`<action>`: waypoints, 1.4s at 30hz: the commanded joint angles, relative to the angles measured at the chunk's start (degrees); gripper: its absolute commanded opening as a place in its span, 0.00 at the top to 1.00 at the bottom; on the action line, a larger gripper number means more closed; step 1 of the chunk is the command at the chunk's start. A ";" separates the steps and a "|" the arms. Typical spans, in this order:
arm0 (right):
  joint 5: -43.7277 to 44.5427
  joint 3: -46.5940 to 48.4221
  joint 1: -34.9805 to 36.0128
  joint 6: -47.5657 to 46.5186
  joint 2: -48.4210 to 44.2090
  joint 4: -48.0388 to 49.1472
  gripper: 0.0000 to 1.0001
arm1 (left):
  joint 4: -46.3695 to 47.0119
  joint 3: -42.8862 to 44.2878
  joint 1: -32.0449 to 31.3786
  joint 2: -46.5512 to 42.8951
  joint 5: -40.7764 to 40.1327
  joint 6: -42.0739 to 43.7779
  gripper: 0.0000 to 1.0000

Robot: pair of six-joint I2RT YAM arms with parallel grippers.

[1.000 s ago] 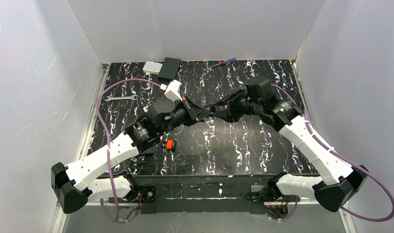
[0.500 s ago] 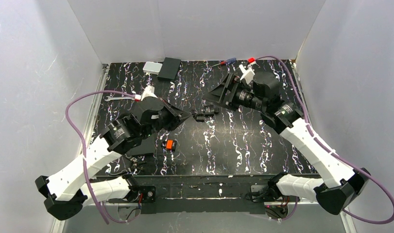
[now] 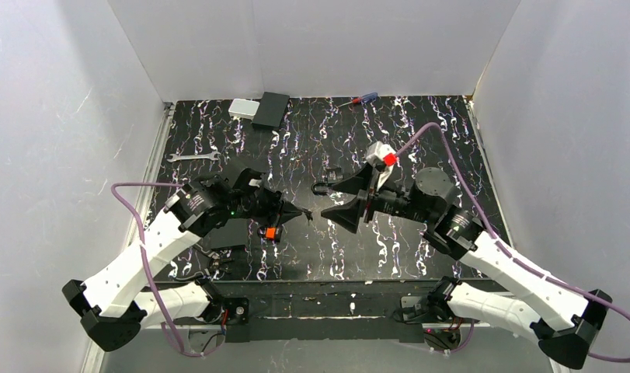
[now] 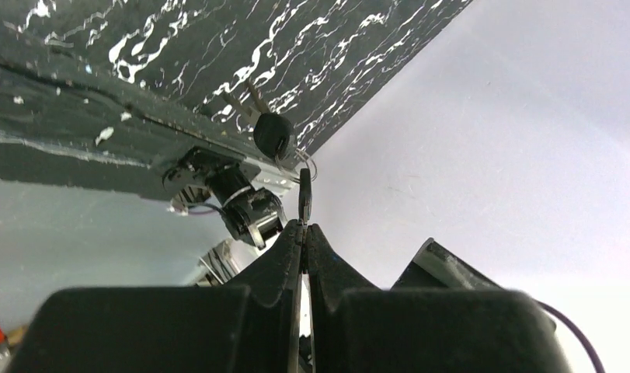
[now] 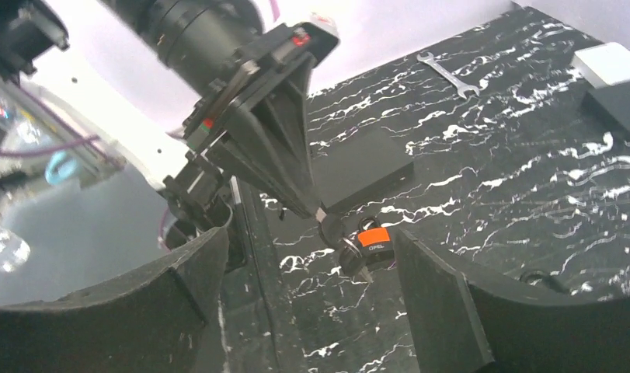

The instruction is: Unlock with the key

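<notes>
My left gripper (image 3: 301, 211) is shut on the key (image 3: 307, 214), held above the table near the middle. In the left wrist view the fingers (image 4: 290, 256) pinch the key (image 4: 304, 194) edge-on; a ring and a second dark-headed key (image 4: 271, 134) hang from it. The right wrist view shows these keys (image 5: 331, 229) in front of the small orange-bodied block (image 5: 372, 239). The black padlock (image 3: 325, 186) lies on the table between the arms. My right gripper (image 3: 332, 199) is wide open and empty, facing the left gripper, with fingers (image 5: 440, 299) either side of the keys.
The orange block (image 3: 271, 232) lies under the left arm. A silver wrench (image 3: 193, 156) lies at the left. A white box (image 3: 241, 107), a black box (image 3: 271, 109) and a screwdriver (image 3: 358, 99) lie along the back edge. A flat black block (image 5: 366, 167) shows behind the keys.
Both grippers met at mid-table, then parted, leaving the padlock on the table. The left gripper drew back towards the near side with the keys. The right arm swung nearer and faces left, open.
</notes>
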 commanded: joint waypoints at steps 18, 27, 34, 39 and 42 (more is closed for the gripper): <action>3.99 -2.27 10.46 -23.65 3.49 4.74 0.33 | 4.62 -4.66 4.44 -1.05 16.22 -5.00 1.00; 8.25 -5.39 10.46 -27.96 2.74 6.20 0.45 | 7.73 -5.55 5.08 -2.19 18.20 -6.96 1.00; 10.72 -5.35 10.46 -28.99 3.20 7.86 0.57 | 9.27 -5.67 5.52 -1.79 20.35 -7.70 1.00; 10.63 -5.30 10.46 -28.80 3.71 8.50 0.59 | 10.69 -6.30 5.90 -1.82 21.82 -8.44 1.00; 11.03 -5.30 10.46 -29.12 3.83 8.50 0.59 | 11.69 -6.81 6.08 -2.17 22.49 -9.44 1.00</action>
